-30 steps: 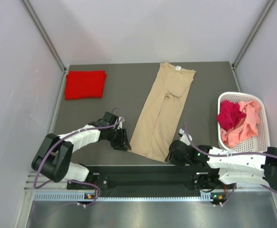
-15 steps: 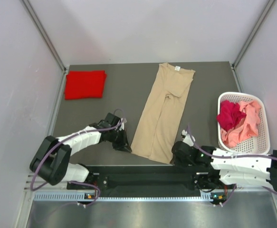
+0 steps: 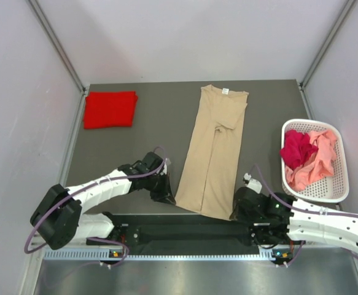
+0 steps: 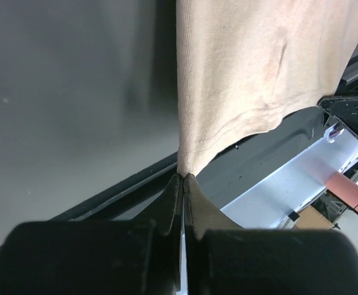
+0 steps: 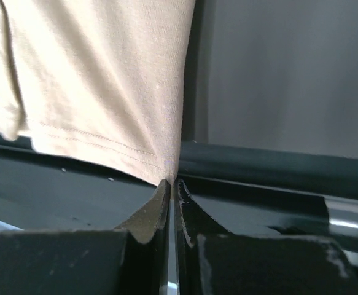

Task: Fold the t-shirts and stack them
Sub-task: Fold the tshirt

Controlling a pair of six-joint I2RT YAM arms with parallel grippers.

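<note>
Two pincers are in play on my screens, and both are pressed together on the same garment. The left pincer [image 3: 168,196] pinches one near corner of the tan t-shirt [image 3: 215,153], while the right pincer [image 3: 239,210] pinches the other near corner. On each wrist feed the dark fingertips meet with no gap I can see, and a tuck of stitched hem is caught between them. From those two grips the tan cloth runs straight ahead of the fingers as a long, narrow band, lying flat on the grey table [image 3: 160,129], with its neck end at the far side. The hem between the pincers sits right at the table's near edge, above the black rail [image 3: 191,230] (the wrist views show the rail just behind the cloth). Well ahead of the left pincer and off to its left, a red t-shirt [image 3: 110,109] lies folded into a neat square near the far corner. Off to the right of the right pincer and a little ahead of it stands the white basket [image 3: 323,190], with a pink t-shirt [image 3: 321,158] and a dark red one [image 3: 296,147] bunched inside.
</note>
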